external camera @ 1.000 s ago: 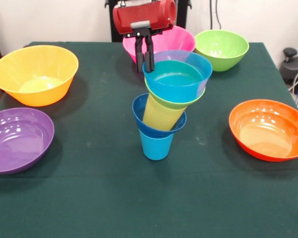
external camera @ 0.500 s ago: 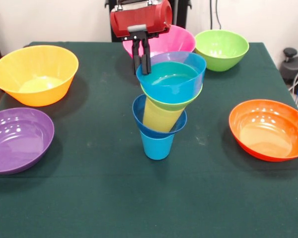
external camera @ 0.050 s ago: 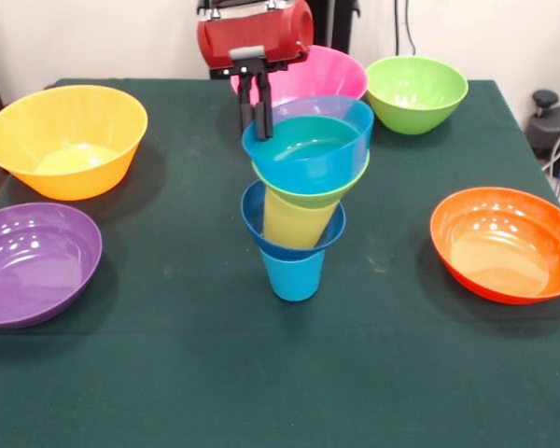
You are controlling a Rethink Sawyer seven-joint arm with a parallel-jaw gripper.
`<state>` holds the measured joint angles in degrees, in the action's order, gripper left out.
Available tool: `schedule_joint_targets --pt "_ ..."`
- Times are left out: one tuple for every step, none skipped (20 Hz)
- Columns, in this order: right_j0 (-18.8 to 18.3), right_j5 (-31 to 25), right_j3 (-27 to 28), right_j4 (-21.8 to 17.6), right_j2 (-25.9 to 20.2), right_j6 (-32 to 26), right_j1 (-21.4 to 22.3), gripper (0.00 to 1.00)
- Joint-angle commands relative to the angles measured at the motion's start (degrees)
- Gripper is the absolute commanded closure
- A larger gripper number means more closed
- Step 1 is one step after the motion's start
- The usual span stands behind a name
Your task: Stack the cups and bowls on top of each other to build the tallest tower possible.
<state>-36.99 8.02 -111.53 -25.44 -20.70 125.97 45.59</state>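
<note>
Red and black, my gripper (external camera @ 0.050 s ago: 256, 119) hangs at the rim of the light blue bowl (external camera @ 0.050 s ago: 303, 149); its two dark fingers are close together and pinch that rim on the left side. This bowl sits on top of the tower (external camera @ 0.050 s ago: 297, 201), nested in the small green bowl (external camera @ 0.050 s ago: 310, 190). Under them come the yellow cup (external camera @ 0.050 s ago: 297, 220), the dark blue bowl (external camera @ 0.050 s ago: 282, 238) and, at the base, the blue cup (external camera @ 0.050 s ago: 292, 274), which stands on the dark green tablecloth (external camera @ 0.050 s ago: 261, 373). The upper part leans a little toward the right of the picture. Around it lie the yellow-orange bowl (external camera @ 0.050 s ago: 67, 140), the purple bowl (external camera @ 0.050 s ago: 33, 261), the pink bowl (external camera @ 0.050 s ago: 329, 77), the green bowl (external camera @ 0.050 s ago: 417, 91) and the orange bowl (external camera @ 0.050 s ago: 506, 243), all apart from the tower. Behind the table I see a pale wall (external camera @ 0.050 s ago: 121, 37).
</note>
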Motion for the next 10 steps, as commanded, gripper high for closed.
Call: schedule_joint_targets --pt "-1.0 -1.9 -0.8 -5.0 -0.8 0.7 -1.3 1.0" --pt "-1.6 -2.3 -0.8 -5.2 -1.3 0.5 -1.1 1.0" --pt "-1.8 -2.5 -0.7 -5.3 -1.4 0.4 -1.0 1.0" --pt "-1.9 -2.6 -0.6 -5.4 -1.5 0.3 -1.1 1.0" --pt "-2.0 -2.7 -0.6 -5.5 -1.6 0.2 -1.0 1.0" --pt "-2.5 -3.1 -0.5 -5.8 -2.0 0.0 -0.9 1.0" --pt "-2.8 -3.3 -0.5 -6.0 -2.3 -0.2 -0.9 1.0" --pt "-3.6 -3.8 -0.4 -6.3 -2.9 -0.6 -0.7 1.0" --pt "-4.0 -4.1 -0.4 -6.4 -3.2 -0.7 -0.6 1.0" --pt "-4.5 -4.3 -0.4 -6.7 -3.6 -0.9 -0.6 1.0"
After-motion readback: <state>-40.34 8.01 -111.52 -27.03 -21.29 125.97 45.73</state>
